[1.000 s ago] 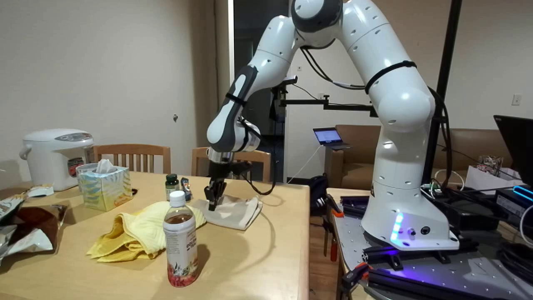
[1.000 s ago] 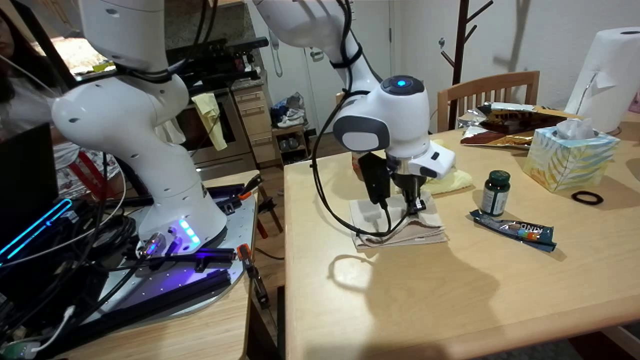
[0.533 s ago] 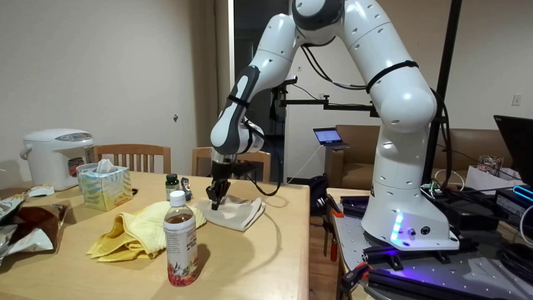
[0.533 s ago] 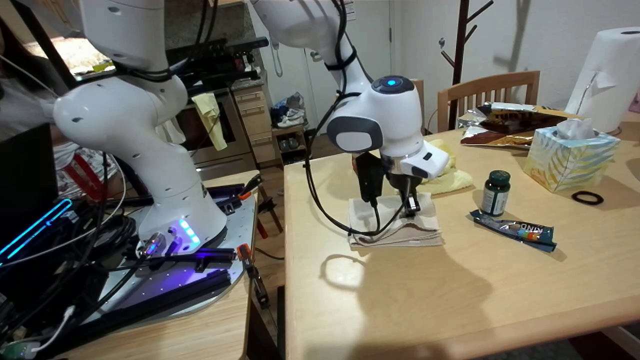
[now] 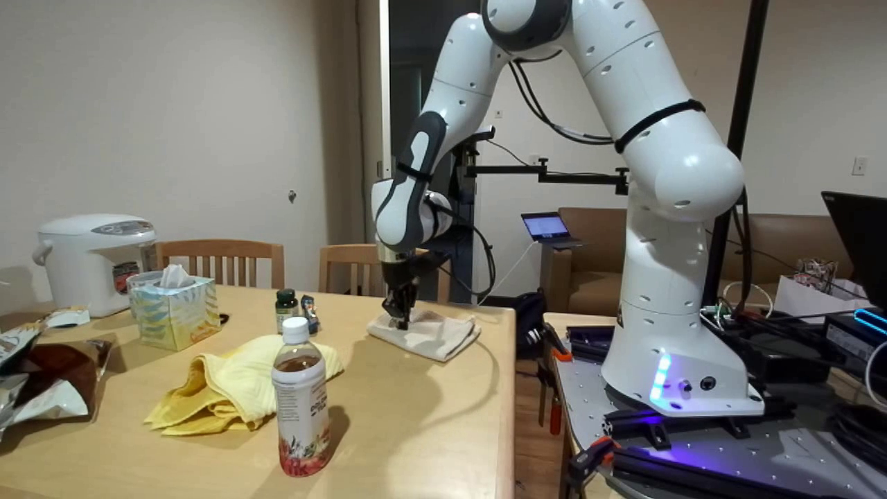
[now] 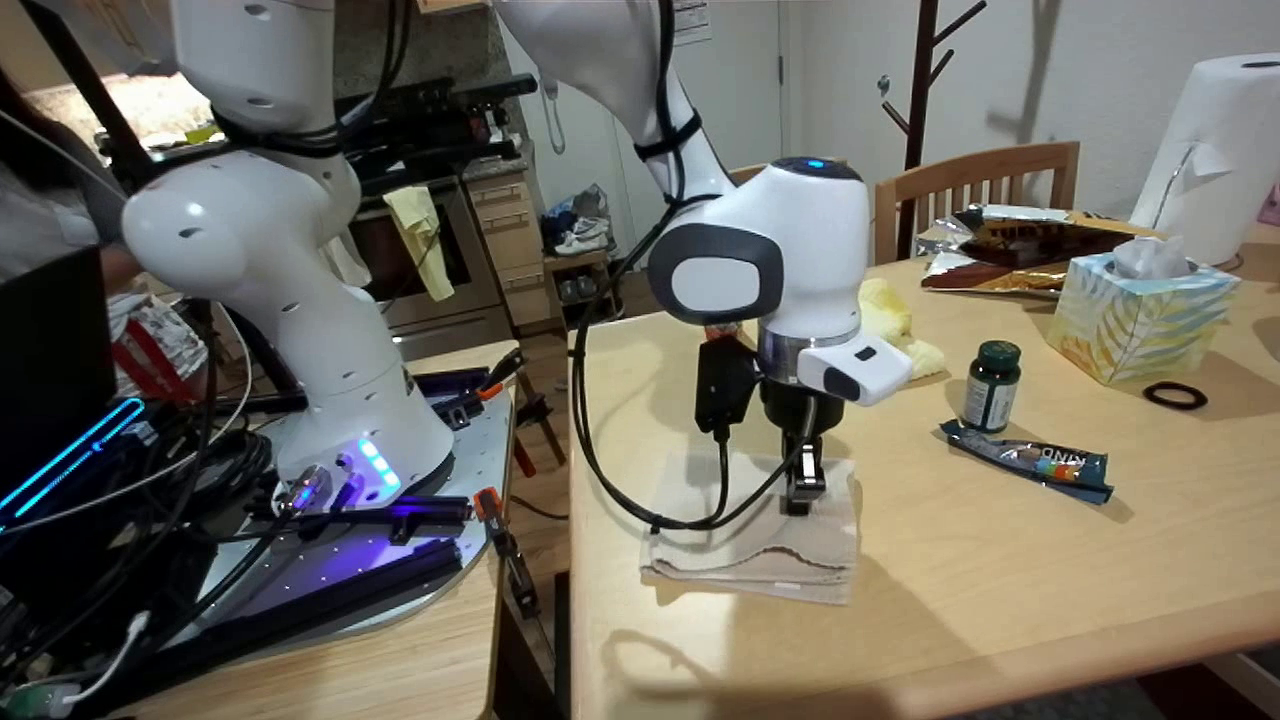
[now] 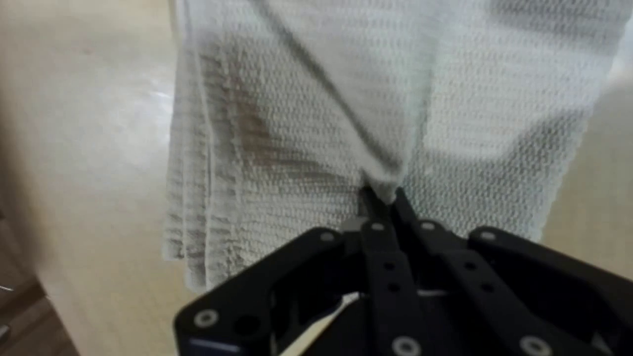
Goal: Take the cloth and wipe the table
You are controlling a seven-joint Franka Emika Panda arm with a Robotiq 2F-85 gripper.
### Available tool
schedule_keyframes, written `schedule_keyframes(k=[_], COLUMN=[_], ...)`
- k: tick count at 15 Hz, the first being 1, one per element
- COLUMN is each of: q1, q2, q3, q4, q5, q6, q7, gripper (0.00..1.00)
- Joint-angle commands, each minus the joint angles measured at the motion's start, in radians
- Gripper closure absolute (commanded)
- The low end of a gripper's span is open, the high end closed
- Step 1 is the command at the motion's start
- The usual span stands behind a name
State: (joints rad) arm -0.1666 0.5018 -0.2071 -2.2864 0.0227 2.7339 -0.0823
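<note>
Snack bar [image 6: 1032, 462], green bottle [image 6: 992, 390] near beige cloth [image 6: 740, 553].

the jaws touch the folded beige cloth [image 6: 735, 548] on the table [image 6: 1000, 570].

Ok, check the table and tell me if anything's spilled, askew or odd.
I can see no spill or damage. The yellow cloth looks untidy, bunched in a heap partly behind the bottle in an exterior view. The pale cloth puckers where the shut jaws pinch it, which looks normal.
</note>
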Motion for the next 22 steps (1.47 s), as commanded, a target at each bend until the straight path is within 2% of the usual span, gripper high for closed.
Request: schedule_keyframes(k=[1,3,6,13,17,22], q1=[0.023,0.000,-0.039,-0.118,-0.125,-0.113], q2=[0.030,0.041,0.066,0.070,0.050,0.018], q3=[-0.100,-0.114,-0.098,0.026,0.080,0.154], q4=[0.044,0.066,0.100,0.065,0.018,-0.051], q5=[-0.130,-0.170,-0.192,-0.169,-0.163,-0.123], q6=[-0.125,-0.166,-0.189,-0.121,-0.110,-0.066], q7=[0.055,0.027,-0.016,-0.221,-0.279,-0.280], gripper=[0.99,0.99,0.99,0.99,0.99,0.99])
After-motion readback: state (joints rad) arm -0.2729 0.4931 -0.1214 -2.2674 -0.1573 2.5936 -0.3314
